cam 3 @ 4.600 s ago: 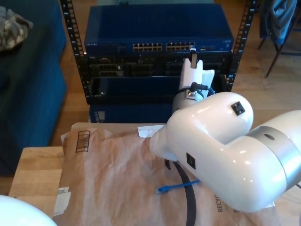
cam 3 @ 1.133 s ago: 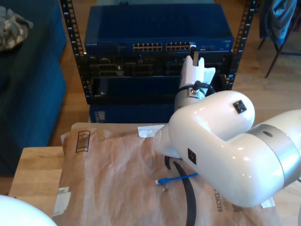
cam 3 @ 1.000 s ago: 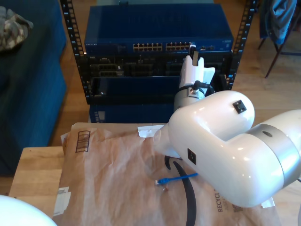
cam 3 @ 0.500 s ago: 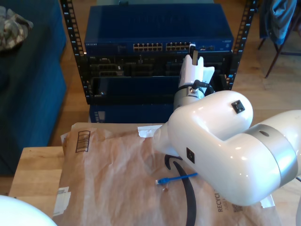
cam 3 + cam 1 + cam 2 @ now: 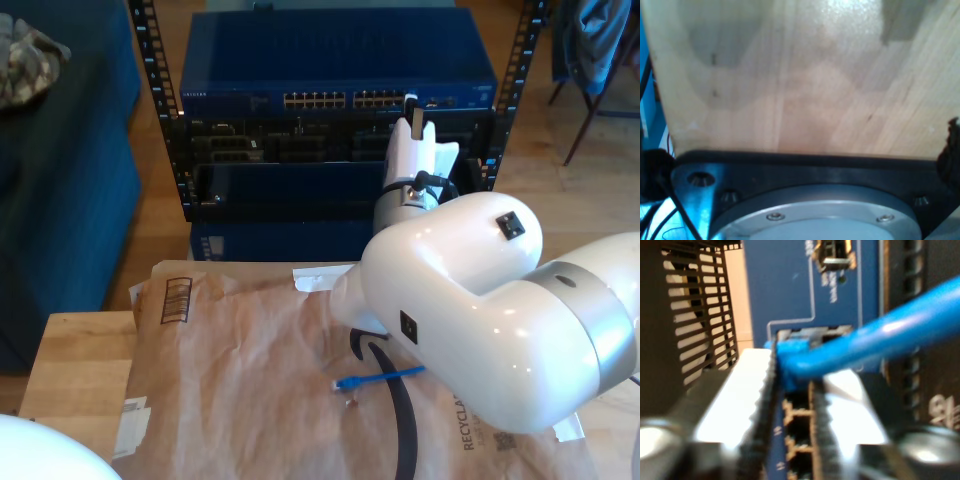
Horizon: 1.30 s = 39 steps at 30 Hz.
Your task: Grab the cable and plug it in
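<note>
Nearest to me, the free end of the cable [image 5: 375,378] lies loose on the brown paper [image 5: 240,370] on the wooden table [image 5: 70,370]. Further away, my second gripper [image 5: 792,405] has its ribbed fingers [image 5: 762,405] closed on the other plug [image 5: 790,355], right at a port of the blue network switch [image 5: 335,60] in the rack. I judge the plug is in the port; letting go of it remains. The cable is thin and bright blue. My first gripper is open.
</note>
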Each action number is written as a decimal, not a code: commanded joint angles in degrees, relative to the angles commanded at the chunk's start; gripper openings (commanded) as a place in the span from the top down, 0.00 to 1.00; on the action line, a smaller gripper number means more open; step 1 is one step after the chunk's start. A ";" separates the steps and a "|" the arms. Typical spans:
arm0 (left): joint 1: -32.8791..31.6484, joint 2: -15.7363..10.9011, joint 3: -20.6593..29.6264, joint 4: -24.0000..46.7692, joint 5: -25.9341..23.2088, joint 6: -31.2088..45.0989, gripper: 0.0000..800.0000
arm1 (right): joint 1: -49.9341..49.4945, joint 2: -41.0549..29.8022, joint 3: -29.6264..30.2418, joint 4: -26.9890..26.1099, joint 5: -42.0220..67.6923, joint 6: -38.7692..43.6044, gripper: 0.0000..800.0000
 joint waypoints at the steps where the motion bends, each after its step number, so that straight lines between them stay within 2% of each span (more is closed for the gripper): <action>1: 0.00 0.00 0.00 0.00 0.00 0.00 0.00 | 0.09 -0.70 0.62 0.00 0.00 0.00 0.65; 6: 0.00 0.00 0.00 0.00 0.00 0.00 0.00 | 0.97 -4.92 5.19 0.00 0.00 0.09 0.62; 9: 0.00 0.00 0.00 0.00 0.00 0.00 0.00 | 1.67 -9.32 11.25 0.09 0.53 0.00 0.60; 17: 0.00 0.00 0.00 0.00 0.00 0.00 0.00 | 1.23 -23.21 25.93 -0.35 9.32 -0.35 0.46; 19: 0.00 0.00 0.00 0.00 0.00 0.00 0.00 | -0.44 -27.34 28.66 -1.93 12.13 -0.35 0.45; 22: 0.00 0.00 0.00 0.00 0.00 0.00 0.00 | -4.92 -33.93 32.70 -6.77 18.20 -0.62 0.32; 25: 0.00 0.00 0.00 0.00 0.00 0.00 0.00 | -9.67 -38.86 34.64 -13.71 26.20 -1.23 0.19; 27: 0.00 0.00 0.00 0.00 0.00 0.00 0.00 | -13.36 -41.41 34.81 -16.88 32.97 -1.32 0.16; 29: 0.00 0.00 0.00 0.00 0.00 0.00 0.00 | -16.97 -43.52 34.90 -20.04 39.21 -1.49 0.07; 31: 0.00 0.00 0.00 0.00 0.00 0.00 0.00 | -20.31 -45.80 34.99 -22.68 44.40 -1.49 0.02; 39: 0.00 0.00 0.00 0.00 0.00 0.00 0.00 | -34.55 -54.07 35.43 -23.91 64.79 -1.49 0.01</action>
